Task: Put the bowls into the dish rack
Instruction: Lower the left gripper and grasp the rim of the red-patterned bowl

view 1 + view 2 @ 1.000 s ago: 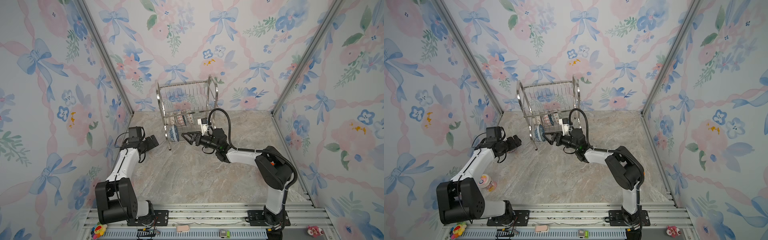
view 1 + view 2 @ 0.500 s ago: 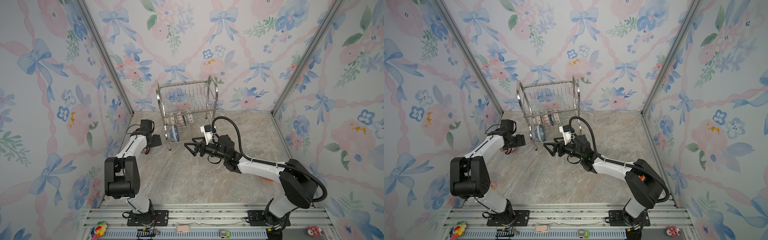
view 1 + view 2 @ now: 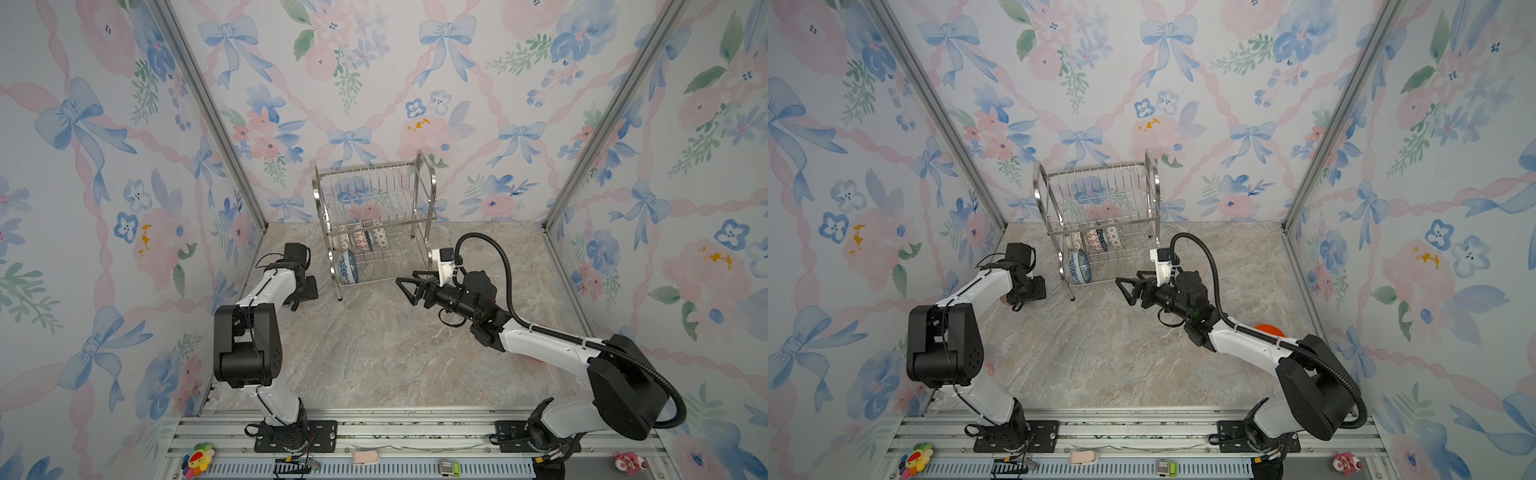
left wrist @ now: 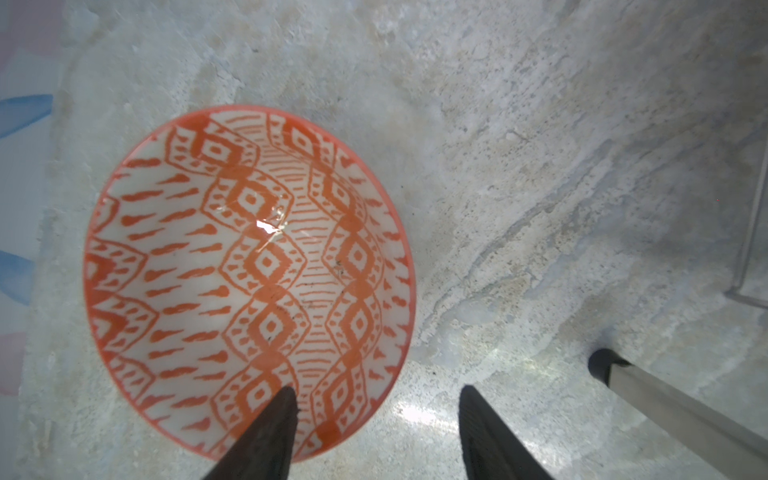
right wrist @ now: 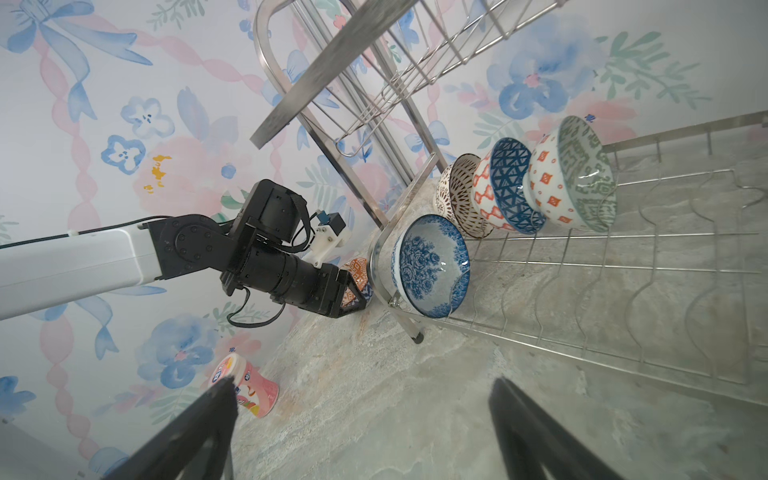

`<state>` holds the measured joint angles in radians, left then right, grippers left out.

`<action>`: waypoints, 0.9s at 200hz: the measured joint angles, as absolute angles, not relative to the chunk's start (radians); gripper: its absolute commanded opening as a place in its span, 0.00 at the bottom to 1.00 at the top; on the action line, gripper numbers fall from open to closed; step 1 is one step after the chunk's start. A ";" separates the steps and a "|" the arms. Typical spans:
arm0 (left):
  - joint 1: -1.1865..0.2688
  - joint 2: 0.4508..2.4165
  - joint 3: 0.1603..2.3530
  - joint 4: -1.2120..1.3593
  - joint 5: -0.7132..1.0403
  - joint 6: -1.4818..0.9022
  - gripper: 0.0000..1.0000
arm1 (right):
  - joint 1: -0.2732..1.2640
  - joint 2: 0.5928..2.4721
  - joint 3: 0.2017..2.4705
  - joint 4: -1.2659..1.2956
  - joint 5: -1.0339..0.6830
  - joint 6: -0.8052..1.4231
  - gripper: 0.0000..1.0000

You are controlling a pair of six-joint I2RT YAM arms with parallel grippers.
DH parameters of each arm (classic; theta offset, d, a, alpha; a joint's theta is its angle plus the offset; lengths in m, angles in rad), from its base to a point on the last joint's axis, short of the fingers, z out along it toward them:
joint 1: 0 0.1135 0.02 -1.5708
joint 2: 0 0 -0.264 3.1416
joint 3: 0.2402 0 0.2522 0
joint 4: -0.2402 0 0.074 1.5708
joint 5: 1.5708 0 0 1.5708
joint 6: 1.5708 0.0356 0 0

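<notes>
The dish rack [image 3: 365, 168] [image 3: 1096, 168] stands at the back against the wall. A blue-white bowl [image 3: 347, 267] [image 5: 430, 266] stands on edge at the front of its lower tier. Three more bowls lean in a row behind it: brown-lattice [image 5: 459, 195], blue-lattice [image 5: 513, 183] and grey-green [image 5: 582, 170]. An orange-red patterned bowl [image 4: 249, 266] sits upright on the table left of the rack. My left gripper [image 4: 378, 390] [image 3: 305, 291] straddles its rim, open, one finger inside and one outside. My right gripper [image 3: 409, 286] [image 5: 361, 386] hangs open and empty before the rack. A glossy orange bowl [image 3: 1268, 330] peeks from behind the right arm.
A pink cup [image 5: 249, 388] stands upright on the table near the left wall. A rack leg [image 4: 665, 399] stands close beside the left gripper. Small toys [image 3: 197, 457] [image 3: 629, 461] sit on the front rail. The left wall is close to the orange-red bowl.
My left arm has folded and brought its gripper down over the orange-red bowl, jaws narrowing around the rim. My right gripper has drawn back from the rack, still open.
</notes>
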<state>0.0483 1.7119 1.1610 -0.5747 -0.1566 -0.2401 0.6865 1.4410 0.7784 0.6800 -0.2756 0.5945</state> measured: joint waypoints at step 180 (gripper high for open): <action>0.052 1.718 1.160 -0.575 -0.196 -0.216 0.00 | 0.633 1.408 0.739 0.685 -0.283 0.644 0.97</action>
